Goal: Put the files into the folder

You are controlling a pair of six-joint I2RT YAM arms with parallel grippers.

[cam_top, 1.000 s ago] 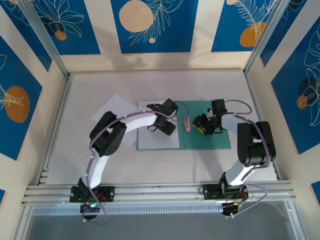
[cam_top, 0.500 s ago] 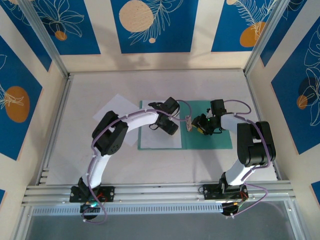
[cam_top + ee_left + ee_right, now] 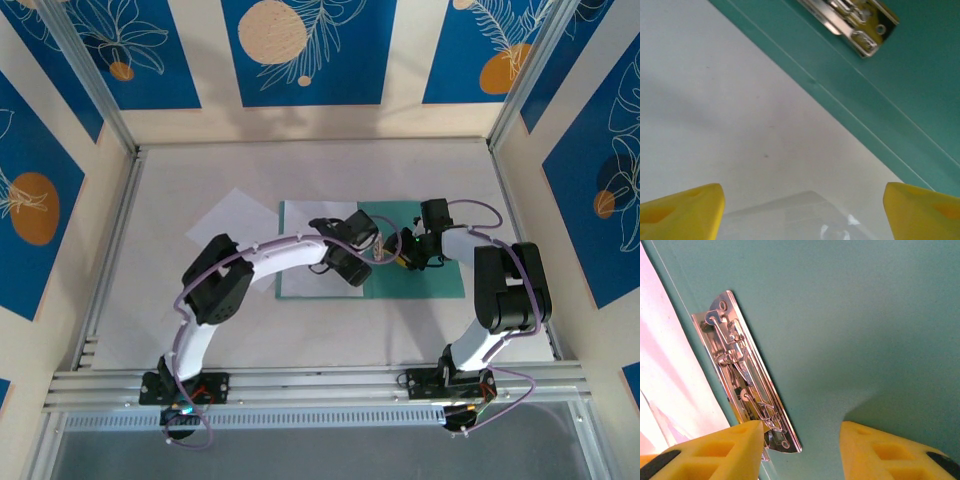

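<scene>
Pale table [image 3: 300, 170], blue-panelled cell: folder [image 3: 432, 285] lies open mid-table, first file [image 3: 300, 225] on its left leaf, second file [image 3: 225, 215] just left of it; left claw [image 3: 802, 205] hangs released above the first file, right claw [image 3: 801, 440] parted, empty, beside the clip [image 3: 745, 375], likely pinning that leaf.

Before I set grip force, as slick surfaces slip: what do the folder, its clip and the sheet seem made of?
Folder: thin card, likely, matte teal; scored fold lines show. Clip: polished silver metal; it gives bright reflections. Sheet: white plastic, it seems, glossy and faintly specked.
</scene>
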